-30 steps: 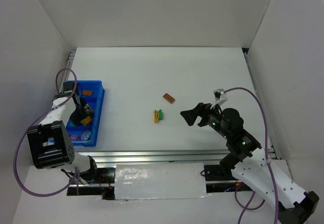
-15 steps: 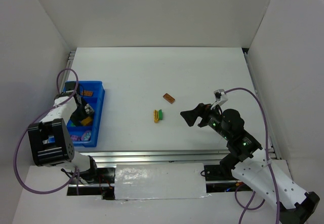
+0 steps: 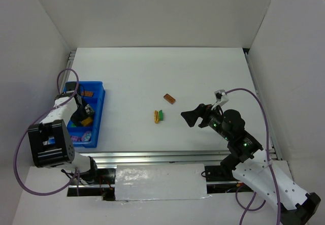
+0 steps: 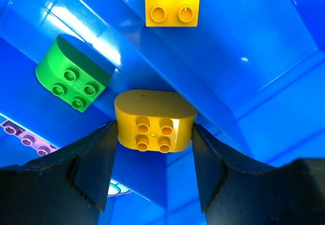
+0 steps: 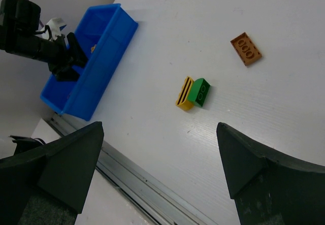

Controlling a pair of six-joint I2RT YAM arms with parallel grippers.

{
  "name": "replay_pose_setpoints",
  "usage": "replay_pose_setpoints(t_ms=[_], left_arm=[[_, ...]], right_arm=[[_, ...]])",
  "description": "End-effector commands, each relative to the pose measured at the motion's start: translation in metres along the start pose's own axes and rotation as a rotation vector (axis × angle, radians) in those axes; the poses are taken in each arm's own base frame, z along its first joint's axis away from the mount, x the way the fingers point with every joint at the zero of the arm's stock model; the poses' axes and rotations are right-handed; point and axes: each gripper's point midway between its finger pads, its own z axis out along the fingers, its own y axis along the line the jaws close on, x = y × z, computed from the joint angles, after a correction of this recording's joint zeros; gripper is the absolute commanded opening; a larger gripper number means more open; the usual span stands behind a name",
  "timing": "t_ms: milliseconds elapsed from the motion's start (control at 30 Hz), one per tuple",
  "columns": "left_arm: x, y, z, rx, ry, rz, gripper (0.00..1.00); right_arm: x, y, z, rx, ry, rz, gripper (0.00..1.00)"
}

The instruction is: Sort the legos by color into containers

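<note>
- Blue tray (image 3: 100, 99) sits at 9 o'clock on the table (image 3: 203, 72), its long side running 12 to 6. The left gripper (image 3: 80, 114) is down inside it.
- The left gripper pinches a yellow rounded brick (image 4: 155, 126), one finger on each flank, beside a divider (image 4: 218, 108). My read: it is letting go next to the yellow compartment, where a yellow square brick (image 4: 171, 4) lies at 12 o'clock.
- Green rounded brick (image 4: 73, 80) is at 10 o'clock of the held one, in the same compartment. Purple brick (image 4: 20, 133) is at 8 o'clock, further along. Colours otherwise sit apart, so the sort looks partly done.
- Only the left wrist view shows the grip and the compartments; from above the arm hides most of that.
- Mid-table: yellow-green pair (image 3: 159, 115), touching. Brown-orange brick (image 3: 169, 98) is at 1 o'clock of them, apart. All are loose, not yet sorted.
- Right gripper (image 3: 189, 116) is at 3 o'clock of the pair, jaws spread wide, nothing in them, aimed that way. That's likely the next pick.
- The right wrist view shows the pair is a ribbed yellow piece plus a green brick; the top view is too small for that.
</note>
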Motion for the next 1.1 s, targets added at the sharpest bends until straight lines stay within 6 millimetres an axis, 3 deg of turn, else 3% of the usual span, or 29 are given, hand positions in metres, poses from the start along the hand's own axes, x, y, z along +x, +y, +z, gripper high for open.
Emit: replay_pose_setpoints(t_ms=[0,300,500,700,733,833,933,1067], left_arm=[[-0.001,-0.004,-0.007,0.017,-0.016,-0.01,0.02],[-0.016,-0.009,-0.04,0.078,-0.106,0.012,0.0],[-0.014,-0.009,-0.039,0.078,-0.094,0.025,0.02],[-0.007,0.0,-0.034,0.018,-0.062,-0.007,0.38],[-0.005,0.0,-0.035,0.018,-0.057,-0.039,0.49],[-0.001,0.002,-0.042,0.024,-0.073,-0.141,0.58],[-0.008,0.003,-0.05,0.045,-0.142,-0.2,0.73],[-0.009,0.016,-0.052,-0.049,-0.14,-0.266,0.8]], right_arm=[[-0.007,0.004,0.001,-0.013,-0.032,-0.007,1.0],[-0.005,0.002,0.004,-0.003,-0.018,-0.007,1.0],[-0.004,0.002,0.005,-0.001,-0.012,-0.006,1.0],[-0.004,0.001,0.005,0.001,-0.014,-0.006,1.0],[-0.003,0.002,0.005,-0.001,-0.013,-0.008,1.0],[-0.002,0.003,0.006,-0.005,-0.004,-0.006,1.0],[-0.001,0.002,0.006,-0.002,-0.003,-0.006,1.0],[-0.003,0.002,0.004,-0.005,-0.012,-0.006,1.0]])
